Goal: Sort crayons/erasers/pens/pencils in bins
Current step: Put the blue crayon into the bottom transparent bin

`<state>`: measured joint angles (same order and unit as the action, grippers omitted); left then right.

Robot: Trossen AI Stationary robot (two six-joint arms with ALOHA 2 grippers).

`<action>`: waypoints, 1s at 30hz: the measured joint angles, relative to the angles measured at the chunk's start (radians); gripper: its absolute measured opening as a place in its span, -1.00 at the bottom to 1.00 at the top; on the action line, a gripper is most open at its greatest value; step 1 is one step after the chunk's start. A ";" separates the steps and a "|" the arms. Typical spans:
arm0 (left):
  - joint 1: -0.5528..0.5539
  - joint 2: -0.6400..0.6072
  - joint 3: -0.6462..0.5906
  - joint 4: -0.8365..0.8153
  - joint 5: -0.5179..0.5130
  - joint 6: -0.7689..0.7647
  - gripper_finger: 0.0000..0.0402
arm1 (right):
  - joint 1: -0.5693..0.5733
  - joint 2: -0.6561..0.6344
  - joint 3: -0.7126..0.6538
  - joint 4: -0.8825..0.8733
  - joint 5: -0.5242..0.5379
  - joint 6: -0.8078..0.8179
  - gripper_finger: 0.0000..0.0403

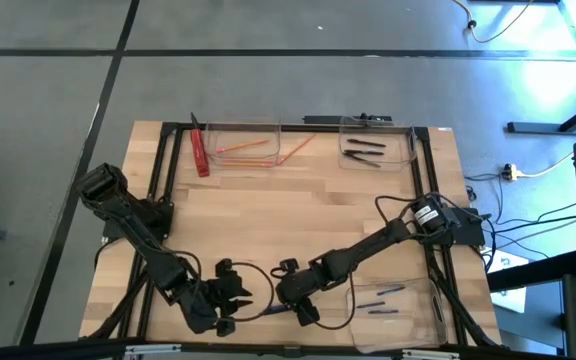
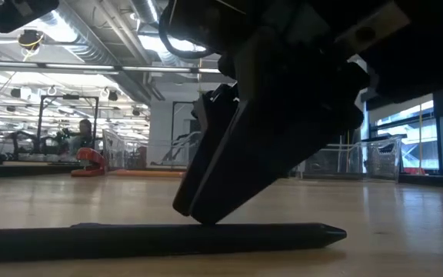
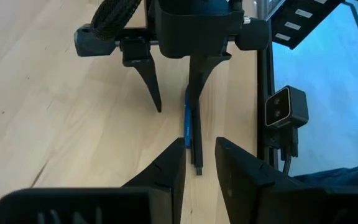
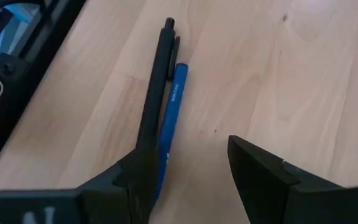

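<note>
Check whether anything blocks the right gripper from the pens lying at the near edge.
Nothing visible does. The open right gripper is already down at the black pen and blue pen, one finger touching them. The left gripper, open, points at the same pens from the other end and could crowd the lift.

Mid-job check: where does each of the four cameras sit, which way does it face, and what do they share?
High: overhead, straight down; both arms, left gripper, right gripper, three bins.
Low: table height, looking level into the room; a dark gripper's finger on a black pen.
Left wrist: past its own open fingers at the right gripper and two pens.
Right wrist: past its own open fingers at the black pen and blue pen.
Shared: the pens.
</note>
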<state>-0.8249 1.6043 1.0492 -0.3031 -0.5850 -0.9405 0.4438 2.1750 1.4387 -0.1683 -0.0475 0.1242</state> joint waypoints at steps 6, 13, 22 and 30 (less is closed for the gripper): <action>0.000 0.000 0.000 0.000 0.000 0.000 -0.60 | 0.000 0.000 0.000 0.001 0.000 0.002 -0.04; 0.000 0.000 0.000 0.000 0.000 0.000 -0.60 | 0.000 0.000 0.000 0.006 0.001 0.054 -0.04; 0.000 0.000 0.000 0.000 -0.001 0.000 -0.60 | 0.007 0.000 0.000 0.006 0.002 0.053 -0.04; 0.000 0.001 0.000 0.000 -0.001 0.000 -0.60 | 0.009 0.006 0.000 0.008 0.003 0.055 -0.04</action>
<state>-0.8249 1.6051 1.0492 -0.3030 -0.5858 -0.9405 0.4526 2.1809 1.4384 -0.1602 -0.0441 0.1790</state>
